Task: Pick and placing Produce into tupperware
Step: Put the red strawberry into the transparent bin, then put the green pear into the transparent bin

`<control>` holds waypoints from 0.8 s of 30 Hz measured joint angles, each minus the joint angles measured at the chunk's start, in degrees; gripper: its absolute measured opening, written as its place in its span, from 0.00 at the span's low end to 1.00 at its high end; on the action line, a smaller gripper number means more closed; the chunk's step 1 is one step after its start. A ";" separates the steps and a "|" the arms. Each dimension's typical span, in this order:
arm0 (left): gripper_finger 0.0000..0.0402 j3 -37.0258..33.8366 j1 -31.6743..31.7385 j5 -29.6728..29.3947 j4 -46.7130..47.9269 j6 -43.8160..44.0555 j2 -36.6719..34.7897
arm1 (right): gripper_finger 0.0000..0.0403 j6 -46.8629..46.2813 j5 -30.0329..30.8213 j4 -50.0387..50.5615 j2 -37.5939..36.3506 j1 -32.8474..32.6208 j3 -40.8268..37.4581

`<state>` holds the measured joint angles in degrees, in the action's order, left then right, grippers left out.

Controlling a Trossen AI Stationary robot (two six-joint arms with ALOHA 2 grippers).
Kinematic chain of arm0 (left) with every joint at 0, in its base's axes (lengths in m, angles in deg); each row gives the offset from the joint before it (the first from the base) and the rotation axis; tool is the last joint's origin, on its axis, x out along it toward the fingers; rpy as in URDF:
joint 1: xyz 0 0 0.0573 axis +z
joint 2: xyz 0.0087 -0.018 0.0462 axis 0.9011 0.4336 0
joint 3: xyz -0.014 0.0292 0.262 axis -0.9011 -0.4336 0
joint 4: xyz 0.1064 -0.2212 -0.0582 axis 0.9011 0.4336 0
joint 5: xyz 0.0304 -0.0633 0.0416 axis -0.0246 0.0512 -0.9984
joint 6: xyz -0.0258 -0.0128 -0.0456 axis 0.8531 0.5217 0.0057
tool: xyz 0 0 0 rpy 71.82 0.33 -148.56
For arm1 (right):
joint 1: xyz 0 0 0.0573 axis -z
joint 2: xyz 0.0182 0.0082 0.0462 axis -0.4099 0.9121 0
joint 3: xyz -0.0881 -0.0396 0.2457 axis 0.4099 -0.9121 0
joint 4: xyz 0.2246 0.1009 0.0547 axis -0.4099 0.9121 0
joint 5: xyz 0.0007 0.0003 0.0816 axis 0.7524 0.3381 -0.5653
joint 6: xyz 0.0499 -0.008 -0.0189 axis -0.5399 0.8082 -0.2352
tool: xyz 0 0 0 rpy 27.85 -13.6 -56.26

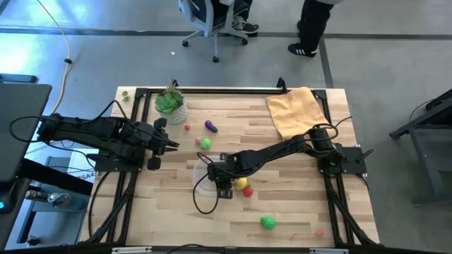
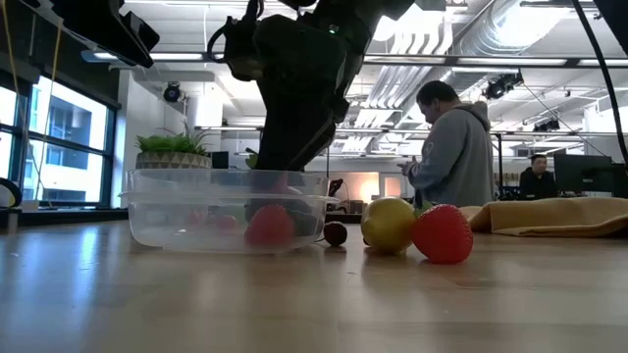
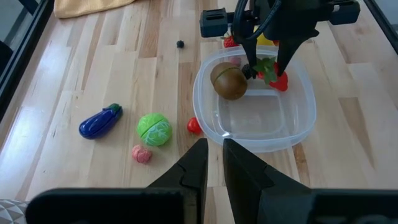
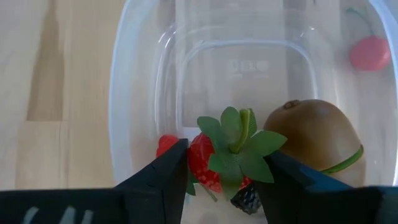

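Note:
The clear tupperware [image 1: 200,185] [image 3: 255,147] [image 2: 177,211] sits on its base near the table's middle. Inside lie a brown kiwi [image 3: 228,81] [image 4: 314,134] and a red strawberry with green leaves [image 4: 205,163] [image 3: 278,79]. My right gripper [image 1: 223,182] [image 4: 224,171] reaches down into the tub and has its fingers around that strawberry. My left gripper [image 1: 169,144] [image 3: 214,163] hovers shut, left of the tub, touching nothing. Loose produce lies on the wood: a purple eggplant [image 1: 210,126], a green cabbage half [image 1: 205,143], a lemon [image 1: 241,184] [image 2: 389,224], another strawberry [image 2: 442,233] and a green leafy piece [image 1: 268,223]. My right gripper holds the strawberry pinched between its two fingers [image 4: 171,171], one on the red body [image 4: 198,158], the other against the leaves [image 4: 258,163]. The fingers come from above, pointing down into the tub. In the low view the strawberry [image 2: 270,226] sits low, at the tub's floor.
A potted green plant [image 1: 171,106] stands at the far left and a yellow cloth [image 1: 296,109] lies at the far right. Small red and pink pieces [image 3: 194,126] [image 3: 142,154] lie left of the tub. People stand beyond the table [image 2: 451,147].

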<state>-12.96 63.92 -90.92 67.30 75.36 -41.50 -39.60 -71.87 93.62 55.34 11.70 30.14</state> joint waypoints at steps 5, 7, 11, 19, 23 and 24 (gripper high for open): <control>0.10 0.02 0.00 -0.02 0.00 -0.02 0.00 | 0.43 0.02 0.09 0.20 0.00 -0.02 0.00; 0.10 0.00 0.00 -0.01 0.01 -0.01 0.00 | 0.45 0.02 0.09 0.20 0.00 -0.02 0.00; 0.10 0.00 0.00 -0.01 0.01 -0.02 0.00 | 0.47 -0.02 0.13 -0.10 0.00 -0.01 0.00; 0.10 0.01 0.00 0.00 -0.02 -0.01 0.00 | 0.47 -6.99 2.26 -0.58 -4.33 -0.06 0.00; 0.10 0.01 0.00 -0.01 -0.01 -0.01 0.00 | 0.47 -11.50 6.83 1.36 -8.76 -0.73 0.00; 0.10 0.00 0.00 -0.02 -0.03 0.00 0.00 | 0.47 -12.70 8.63 2.44 -9.96 -1.20 0.00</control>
<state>-12.96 63.92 -90.94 67.27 75.36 -41.50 -52.30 -63.25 96.07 45.38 10.50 30.14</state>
